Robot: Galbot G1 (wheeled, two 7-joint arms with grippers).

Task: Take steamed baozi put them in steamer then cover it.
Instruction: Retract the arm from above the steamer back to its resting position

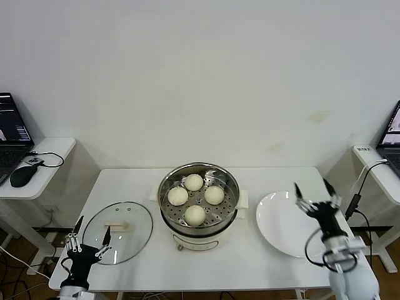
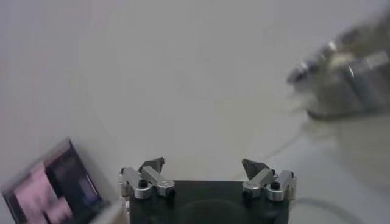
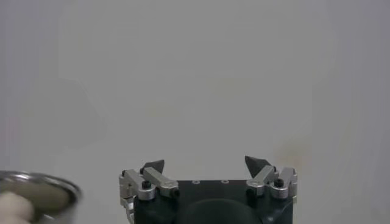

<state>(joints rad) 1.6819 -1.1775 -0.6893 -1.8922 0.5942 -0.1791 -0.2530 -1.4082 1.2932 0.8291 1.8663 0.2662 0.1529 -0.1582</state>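
Observation:
The steamer, a shiny steel pot on a white base, stands mid-table with several cream-white baozi on its perforated tray. The glass cover with its cream handle lies flat on the table left of the steamer. My left gripper is open and empty, raised at the front left edge by the cover. My right gripper is open and empty, raised over the white plate. The left wrist view shows the open left gripper and the steamer. The right wrist view shows the open right gripper and the steamer's rim.
An empty white plate lies right of the steamer. A side table with a laptop and a mouse stands at far left; another laptop stands on a side table at far right. A wall is behind.

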